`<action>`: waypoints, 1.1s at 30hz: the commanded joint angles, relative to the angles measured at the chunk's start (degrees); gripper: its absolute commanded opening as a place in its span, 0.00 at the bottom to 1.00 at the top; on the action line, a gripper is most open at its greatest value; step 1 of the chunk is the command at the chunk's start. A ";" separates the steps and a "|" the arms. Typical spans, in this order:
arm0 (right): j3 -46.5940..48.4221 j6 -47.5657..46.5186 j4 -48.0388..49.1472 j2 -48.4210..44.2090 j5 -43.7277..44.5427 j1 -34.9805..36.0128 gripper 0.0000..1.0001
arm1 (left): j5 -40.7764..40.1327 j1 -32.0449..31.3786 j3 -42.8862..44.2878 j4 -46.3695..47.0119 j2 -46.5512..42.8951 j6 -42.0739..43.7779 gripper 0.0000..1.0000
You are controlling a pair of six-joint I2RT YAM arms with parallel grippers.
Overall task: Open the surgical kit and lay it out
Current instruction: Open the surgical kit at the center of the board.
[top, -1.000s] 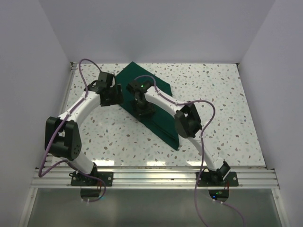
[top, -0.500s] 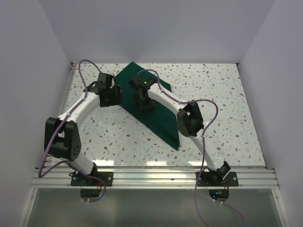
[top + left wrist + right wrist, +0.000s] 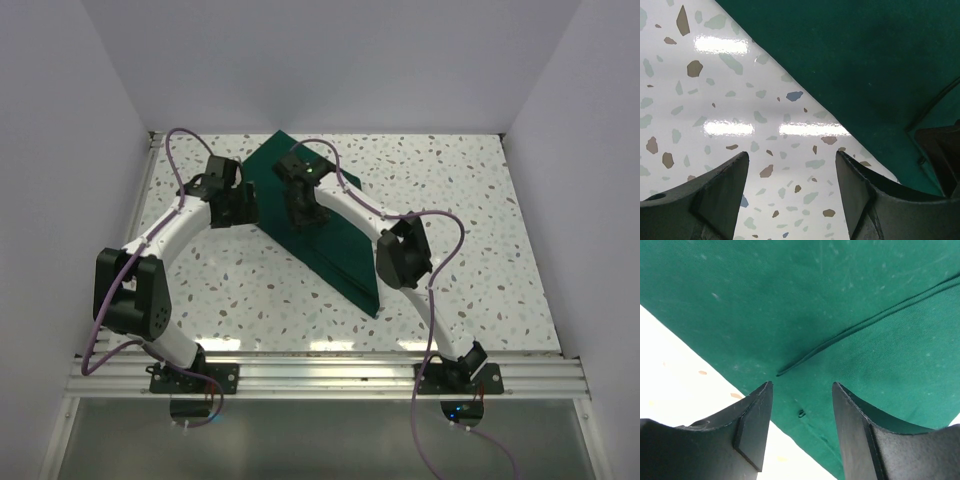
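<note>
The surgical kit is a dark green cloth wrap (image 3: 340, 250) lying folded on the speckled table, running from back centre toward the front right. No steel tray or instruments show. My left gripper (image 3: 243, 205) is open and empty, low over the table just left of the cloth's edge (image 3: 850, 65). My right gripper (image 3: 305, 215) is open and empty, hovering over the cloth near its left edge; a fold line (image 3: 860, 325) runs across the cloth under it.
The speckled white table (image 3: 480, 220) is walled at the back and both sides. Purple cables (image 3: 180, 150) loop over both arms. A metal rail (image 3: 320, 375) with the arm bases runs along the near edge.
My right gripper has moved toward the back along the cloth, away from the front. The left gripper has stayed where it was.
</note>
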 commanded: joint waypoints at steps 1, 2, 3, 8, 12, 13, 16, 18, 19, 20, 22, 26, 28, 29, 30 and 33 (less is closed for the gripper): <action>-2.44 0.31 0.41 -0.03 1.26 0.00 0.54 | -0.11 0.36 -0.48 2.16 -2.16 0.20 0.74; -2.88 0.31 0.41 0.06 1.26 -0.09 0.53 | -0.20 0.36 -0.57 2.16 -2.25 0.20 0.74; -3.15 0.31 0.41 0.23 1.08 0.00 0.52 | -0.20 0.36 -0.66 2.16 -2.25 0.20 0.74; -3.94 0.40 0.32 1.38 0.12 0.17 0.52 | -0.38 0.27 -0.92 2.25 -2.34 0.11 0.74; -3.94 0.22 0.41 1.64 -0.24 0.26 0.49 | -0.29 0.36 -1.19 2.78 -2.16 -0.06 0.74; -3.94 0.22 0.32 1.73 0.02 0.35 0.46 | -0.20 0.36 -1.27 2.78 -2.16 -0.15 0.74; -3.85 0.04 0.23 1.91 0.99 0.35 0.31 | -0.02 0.36 -1.36 2.95 -2.08 -0.15 0.74; -3.77 -0.04 0.14 1.99 1.08 0.35 0.19 | -0.02 0.36 -1.36 2.95 -1.99 0.03 0.74; -3.59 -0.13 -0.12 1.91 1.34 0.26 0.15 | -0.02 0.36 -1.36 2.95 -1.99 0.11 0.74; -3.50 -0.13 -0.21 1.91 1.52 0.26 0.08 | -0.02 0.36 -1.28 3.04 -1.99 0.20 0.74; -3.33 -0.31 -0.29 1.73 2.04 0.35 0.04 | -0.02 0.36 -1.10 2.87 -1.81 0.29 0.74; -2.97 -0.40 -0.65 0.94 2.75 0.09 0.00 | 0.15 0.36 -1.01 2.86 -1.90 0.38 0.74; -2.28 -0.31 -1.00 0.50 3.10 0.00 0.00 | 0.15 0.36 -0.92 2.78 -1.81 0.38 0.74; -1.92 -0.31 -1.26 0.06 3.28 0.00 0.00 | 0.24 0.28 -0.92 2.69 -1.90 0.47 0.74; -1.48 -0.31 -1.70 -0.37 3.63 -0.26 0.00 | 0.24 0.36 -0.92 2.69 -1.90 0.38 0.74; -0.25 -0.31 -3.02 -3.62 4.85 -1.14 0.00 | 0.24 0.36 -0.92 2.60 -2.16 0.38 0.74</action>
